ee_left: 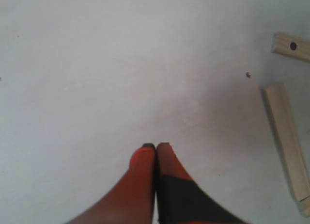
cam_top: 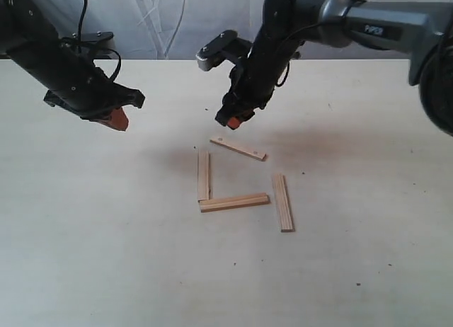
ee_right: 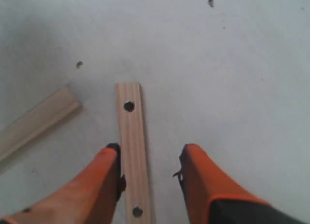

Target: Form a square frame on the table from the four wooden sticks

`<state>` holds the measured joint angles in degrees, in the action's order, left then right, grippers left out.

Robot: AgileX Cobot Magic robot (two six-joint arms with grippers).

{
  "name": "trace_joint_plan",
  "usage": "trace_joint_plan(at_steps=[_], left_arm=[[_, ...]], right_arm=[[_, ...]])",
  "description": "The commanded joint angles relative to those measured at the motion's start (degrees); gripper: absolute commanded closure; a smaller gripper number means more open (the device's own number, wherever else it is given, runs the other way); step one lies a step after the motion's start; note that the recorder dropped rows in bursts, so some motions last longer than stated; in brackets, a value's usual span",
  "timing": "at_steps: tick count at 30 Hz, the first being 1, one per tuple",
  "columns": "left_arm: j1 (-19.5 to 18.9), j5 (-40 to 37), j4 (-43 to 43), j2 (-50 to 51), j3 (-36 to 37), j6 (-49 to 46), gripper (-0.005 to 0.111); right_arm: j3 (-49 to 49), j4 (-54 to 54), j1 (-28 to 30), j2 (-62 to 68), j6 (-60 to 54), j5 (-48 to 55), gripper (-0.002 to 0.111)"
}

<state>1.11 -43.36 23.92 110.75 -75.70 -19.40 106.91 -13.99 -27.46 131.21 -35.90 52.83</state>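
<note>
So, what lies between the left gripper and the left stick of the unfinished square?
Only bare table: the left wrist view shows nothing between the shut left gripper and that left stick.

A white cloth backdrop (cam_top: 170,23), wrinkled with faint grey creases and folds, spans the upper strip of the exterior view from side to side.

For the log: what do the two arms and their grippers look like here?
The left arm is black and chunky, with thin black cables looping over it. The right arm is black too, with a grey link carrying small white lettering. The left gripper and right gripper each have two tapered orange-red fingers with dark tips.
</note>
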Motion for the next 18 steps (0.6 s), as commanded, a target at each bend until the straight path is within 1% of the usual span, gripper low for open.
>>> trace_joint_plan(at_steps=[1,5,7,9,10,12,13,15,16,18], left_arm=[[0.12,0.23,1.11,-0.03,-0.45,-0.72,0.107],[0.12,0.11,3.92,-0.03,-0.45,-3.8,0.107],[0.12,-0.01,4.56,-0.03,-0.45,-3.81,0.107],[0.12,-0.01,4.56,-0.03,-0.45,-3.92,0.107],[0.12,0.09,4.68,-0.03,-0.45,-3.9,0.107],[0.12,-0.06,4.67,-0.03,-0.45,-3.9,0.107],[0.12,-0.17,4.67,-0.03,-0.45,-3.9,0.107],[0.12,-0.17,4.67,-0.03,-0.45,-3.9,0.107],[0.12,-0.17,4.67,-0.03,-0.45,-3.9,0.107],[0.12,-0.17,4.67,-0.03,-0.45,-4.21,0.107]], right_arm=[[6.77,1.98,-1.16,5.94,0.02,3.73,0.067],[7.08,3.25,-1.3,7.86,0.02,7.42,0.067],[7.08,2.54,-1.3,8.63,-1.36,8.72,0.068],[7.08,2.04,-1.67,9.66,-7.38,13.07,0.078],[7.08,2.84,-1.99,10.1,-8.46,13.8,0.088],[7.08,3.16,-2.56,10.2,-11.89,13.8,0.106],[7.08,3.25,-2.68,10.2,-13.68,13.8,0.108],[7.08,3.64,-2.84,10.2,-17.77,13.8,0.107],[7.08,4.04,-2.98,10.2,-20.41,13.8,0.104],[7.08,5.4,-2.98,10.2,-21.99,13.18,0.096]])
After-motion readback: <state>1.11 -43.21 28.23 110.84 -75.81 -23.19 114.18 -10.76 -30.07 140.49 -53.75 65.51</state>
